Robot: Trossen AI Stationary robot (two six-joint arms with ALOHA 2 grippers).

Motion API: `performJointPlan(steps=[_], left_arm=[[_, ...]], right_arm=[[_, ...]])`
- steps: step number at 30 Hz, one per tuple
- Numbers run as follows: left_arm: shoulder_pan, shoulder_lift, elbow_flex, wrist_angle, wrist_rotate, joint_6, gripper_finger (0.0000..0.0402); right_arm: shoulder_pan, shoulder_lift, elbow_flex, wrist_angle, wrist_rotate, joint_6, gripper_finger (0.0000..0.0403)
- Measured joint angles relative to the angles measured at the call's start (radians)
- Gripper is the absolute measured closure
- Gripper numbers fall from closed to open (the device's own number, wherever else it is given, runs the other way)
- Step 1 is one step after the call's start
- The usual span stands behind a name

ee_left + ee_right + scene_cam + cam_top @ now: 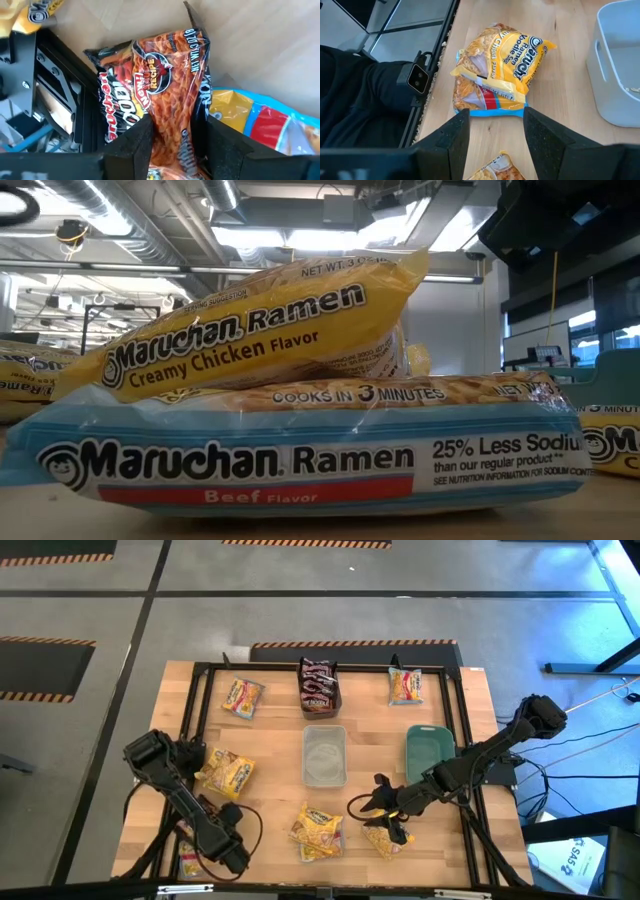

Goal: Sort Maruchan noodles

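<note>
High view: the wooden counter (270, 755) fills the middle of the frame. The left pincer (232, 852) sits at the lower left over packets at the counter's edge; the right pincer (385, 808) is low and right of centre, just above an orange-yellow packet (385, 838). A dark bin (320, 685) holding dark brown-red packets stands at upper centre, a clear bin (324, 755) below it, a teal bin (427, 752) to the right. Other Maruchan noodles (243, 697) lie scattered around them.

Low view: a yellow Creamy Chicken packet (260, 330) lies tilted on a blue-edged Beef packet (290, 450) (both fill the frame).

Left wrist view: the left pincer's fingers (127, 147) are partly closed around a dark brown-red packet (167, 95).

Right wrist view: the right pincer's fingers (447, 137) stand part-way open, gripping nothing, with the stacked yellow pair (497, 67) beyond them.
</note>
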State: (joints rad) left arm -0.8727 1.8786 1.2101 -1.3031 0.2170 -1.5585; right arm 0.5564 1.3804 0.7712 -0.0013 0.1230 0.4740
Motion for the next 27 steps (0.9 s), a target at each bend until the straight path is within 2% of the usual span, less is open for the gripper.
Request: performJointPlan(steps=[12, 27], left_arm=[[0.002, 0.000, 0.103, -0.020, -0.128, 0.063, 0.0273], [0.002, 0.000, 0.124, -0.053, -0.134, 0.103, 0.0285]], right_arm=[[0.000, 0.000, 0.000, 0.000, 0.000, 0.000, 0.0237], [0.000, 0.000, 0.000, 0.000, 0.000, -0.006, 0.0237]])
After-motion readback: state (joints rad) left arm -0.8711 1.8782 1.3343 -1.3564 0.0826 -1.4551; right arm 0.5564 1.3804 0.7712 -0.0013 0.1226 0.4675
